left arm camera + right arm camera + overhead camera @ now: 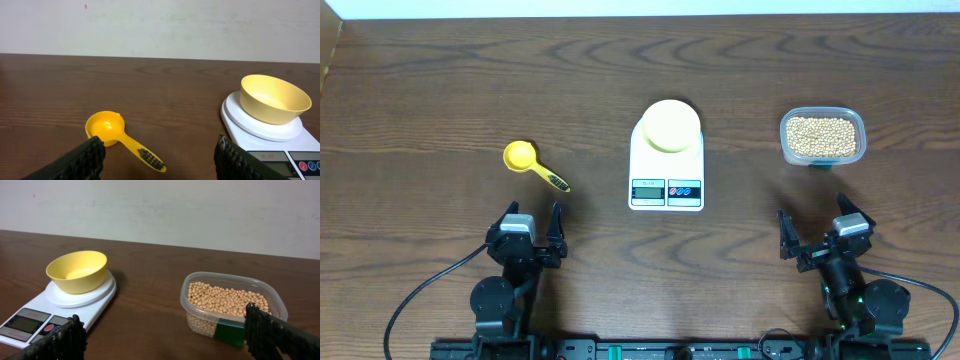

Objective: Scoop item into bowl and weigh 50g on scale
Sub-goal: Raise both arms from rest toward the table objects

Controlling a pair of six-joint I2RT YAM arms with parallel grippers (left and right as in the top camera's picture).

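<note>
The pale-yellow bowl [669, 125] [273, 98] [77, 271] stands empty on the white scale [667, 165] [260, 131] [35, 320] at the table's middle. Tan beans [821, 135] [226, 299] fill a clear plastic tub [823, 136] [231, 326] at the right. A yellow scoop [533, 164] [120, 137] lies on the wood at the left, handle toward the front. My left gripper [531, 218] [160, 160] is open, just in front of the scoop and apart from it. My right gripper [813, 223] [165, 340] stands wide open in front of the tub, holding nothing.
The dark wooden table [470, 80] runs back to a pale wall [160, 25]. A green label [230, 332] marks the tub's near side. The scale's display and buttons [666, 189] face the front edge.
</note>
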